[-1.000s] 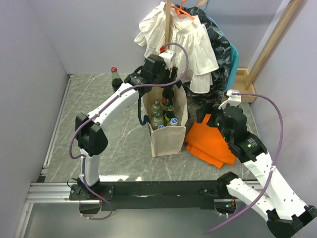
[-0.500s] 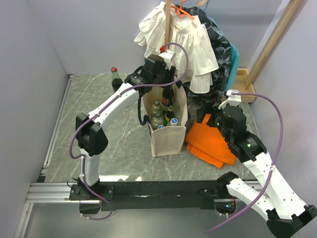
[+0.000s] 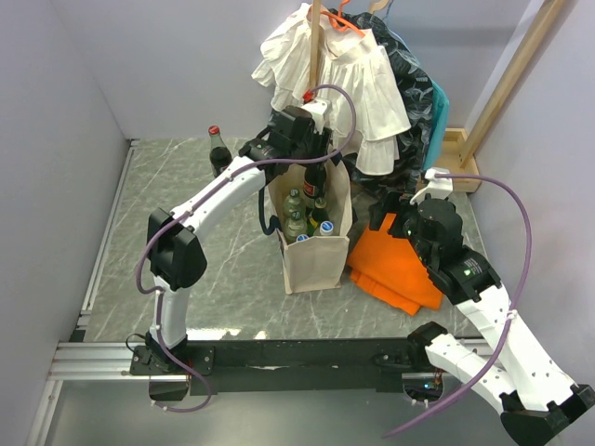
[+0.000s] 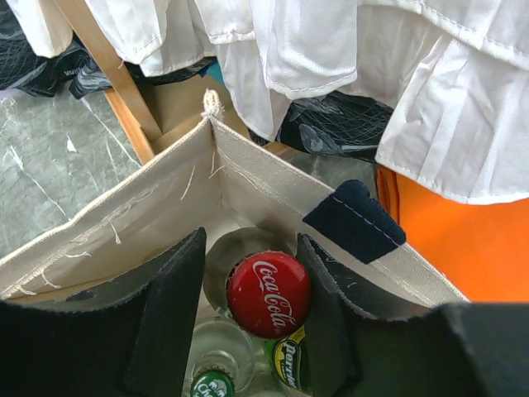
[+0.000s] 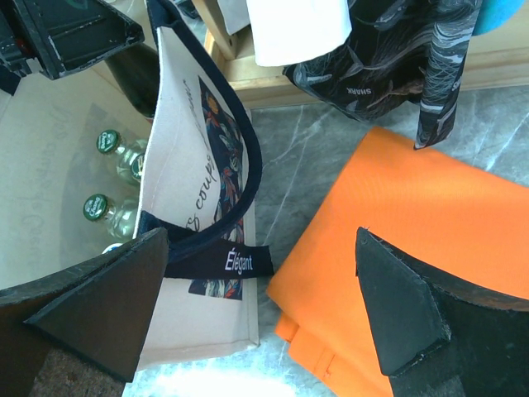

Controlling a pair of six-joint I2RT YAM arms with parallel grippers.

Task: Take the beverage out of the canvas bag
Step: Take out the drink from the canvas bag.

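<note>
Dark glass cola bottle with a red Coca-Cola cap [image 4: 269, 294] stands inside the tall cream canvas bag with navy strap handles [image 3: 316, 255], at its far end, among clear green-capped bottles [image 5: 107, 142]. The left end effector [image 4: 250, 240] is over that end of the bag with a finger on each side of the cap; a thin gap shows on one side, so I cannot tell whether it is clamped. Since a second ago the left arm's elbow has drifted slightly towards the bag and its wrist has barely moved, while the right arm has not moved. The right end effector [image 5: 260, 240] hangs spread wide just right of the bag, above a flat folded orange cloth [image 3: 395, 265]. The bag sits on a grey marble-patterned table [image 3: 214, 269]. A second red-capped cola bottle [image 3: 217, 149] stands behind and left of the bag. White ruffled garments on a wooden stand [image 3: 349, 70] hang behind the bag, and pale lilac walls [image 3: 186, 65] close it in.
</note>
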